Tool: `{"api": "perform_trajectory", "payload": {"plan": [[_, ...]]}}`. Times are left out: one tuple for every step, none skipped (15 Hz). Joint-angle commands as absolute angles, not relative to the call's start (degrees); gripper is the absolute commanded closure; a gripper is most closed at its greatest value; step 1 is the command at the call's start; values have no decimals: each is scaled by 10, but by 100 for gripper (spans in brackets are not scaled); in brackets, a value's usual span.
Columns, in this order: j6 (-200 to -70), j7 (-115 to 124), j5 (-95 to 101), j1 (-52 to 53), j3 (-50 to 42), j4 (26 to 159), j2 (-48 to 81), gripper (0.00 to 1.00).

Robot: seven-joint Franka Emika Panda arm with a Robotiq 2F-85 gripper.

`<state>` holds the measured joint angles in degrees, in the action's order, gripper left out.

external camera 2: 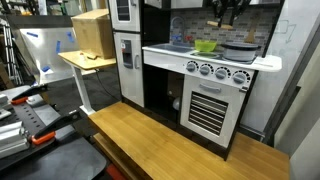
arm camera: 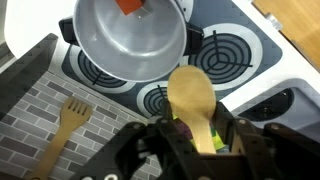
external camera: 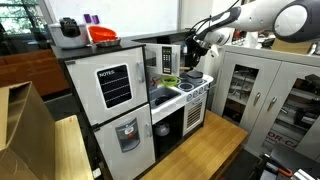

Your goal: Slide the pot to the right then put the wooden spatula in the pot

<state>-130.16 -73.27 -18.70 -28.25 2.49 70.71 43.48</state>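
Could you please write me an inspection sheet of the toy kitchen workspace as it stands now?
Surface: white toy stove top with printed black burner rings.
Job's things: small round silvery-grey metal pot on a burner, an orange-red piece inside; rounded wooden spatula held above the stove, not yet in the pot.
Clutter: fork-shaped wooden utensil upright against the grey brick-pattern panel; green dish on the stove.
Gripper: gripper is about half open, gripping the spatula's handle.
Cables: black cables along the robot arm.
Surroundings: white toy fridge beside the stove; wooden platform in front.
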Motion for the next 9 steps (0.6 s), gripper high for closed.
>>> {"api": "perform_trajectory", "payload": {"plan": [[-1274, -706, -188, -287, 22, 653, 465, 81], [-1262, -702, -190, -291, 25, 643, 472, 81], [-1238, -695, -193, -297, 27, 625, 482, 81], [-1218, -689, -195, -303, 28, 610, 491, 81], [-1199, -683, -196, -307, 27, 594, 502, 81], [-1183, -677, -195, -312, 26, 578, 513, 81], [-1171, -671, -195, -317, 25, 561, 524, 81], [-1159, -667, -195, -322, 26, 544, 535, 81], [-1151, -664, -194, -326, 28, 526, 548, 81]]}}
